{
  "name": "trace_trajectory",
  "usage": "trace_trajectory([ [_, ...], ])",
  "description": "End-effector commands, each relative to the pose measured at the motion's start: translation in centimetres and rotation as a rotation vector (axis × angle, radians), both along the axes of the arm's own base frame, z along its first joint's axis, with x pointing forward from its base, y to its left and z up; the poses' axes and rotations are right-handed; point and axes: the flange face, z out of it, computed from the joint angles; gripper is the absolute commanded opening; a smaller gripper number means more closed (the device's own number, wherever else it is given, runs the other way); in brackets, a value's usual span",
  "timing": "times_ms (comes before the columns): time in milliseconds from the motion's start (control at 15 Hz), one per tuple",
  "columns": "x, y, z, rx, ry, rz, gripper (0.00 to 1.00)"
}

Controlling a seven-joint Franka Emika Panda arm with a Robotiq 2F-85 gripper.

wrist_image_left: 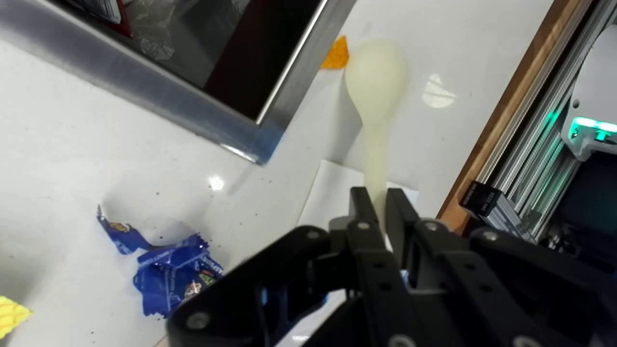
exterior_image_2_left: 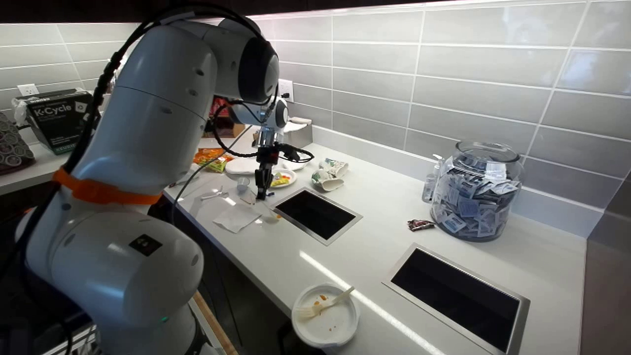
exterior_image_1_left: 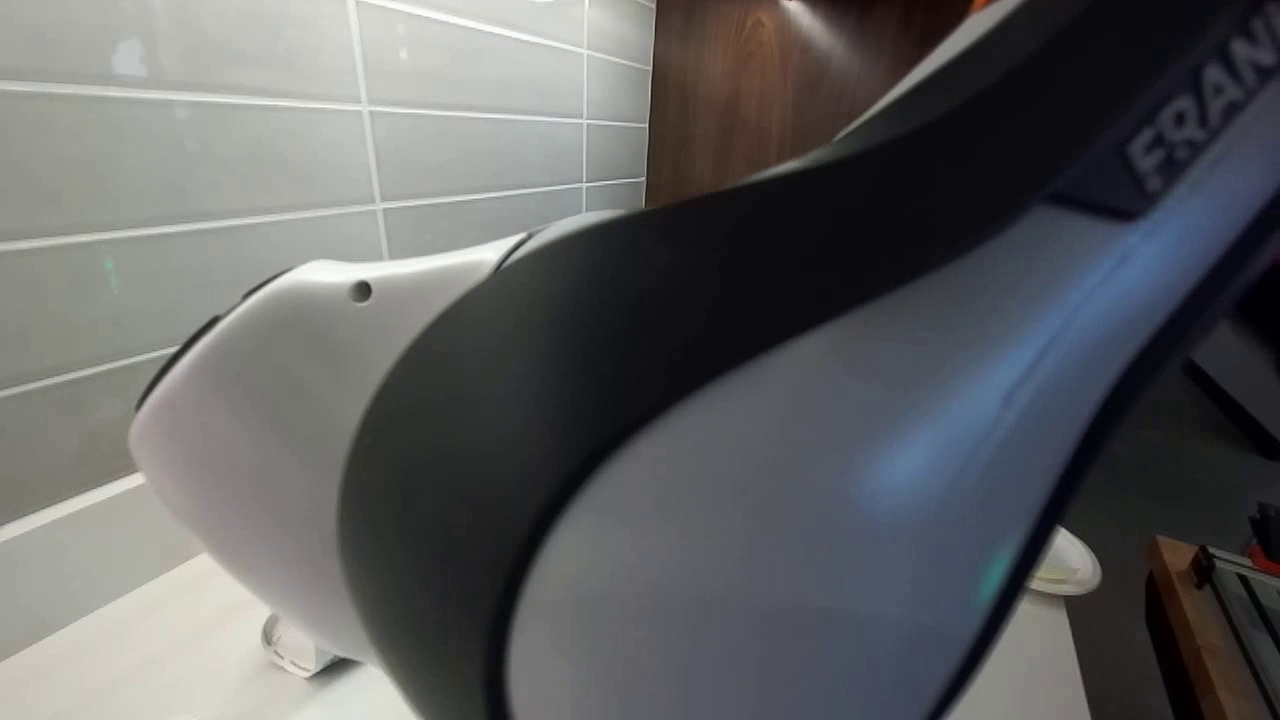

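Observed gripper (wrist_image_left: 377, 198) closest in the wrist view, with jaws narrowed onto the handle of a cream spoon (wrist_image_left: 377, 79) and with head pointing away toward an orange fragment (wrist_image_left: 337, 54) beside a metal frame (wrist_image_left: 293, 86) set in the surface (wrist_image_left: 144, 144). Noted white paper (wrist_image_left: 332, 190) beneath the handle and a crumpled blue wrapper (wrist_image_left: 171, 274) at left in that view. Could not tell contact of spoon head with surface.

Spoon (wrist_image_left: 377, 79) in hand (wrist_image_left: 378, 205), fork (exterior_image_2_left: 318, 309) in dish (exterior_image_2_left: 311, 333), packets (exterior_image_2_left: 468, 204) in jar (exterior_image_2_left: 513, 170)
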Motion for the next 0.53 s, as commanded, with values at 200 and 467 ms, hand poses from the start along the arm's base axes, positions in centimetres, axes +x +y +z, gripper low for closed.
trace_trajectory([
  [200, 0.88, 0.59, -0.27, 0.003, -0.091, -0.092, 0.03],
  [467, 0.74, 0.50, 0.13, -0.007, -0.093, -0.106, 0.03],
])
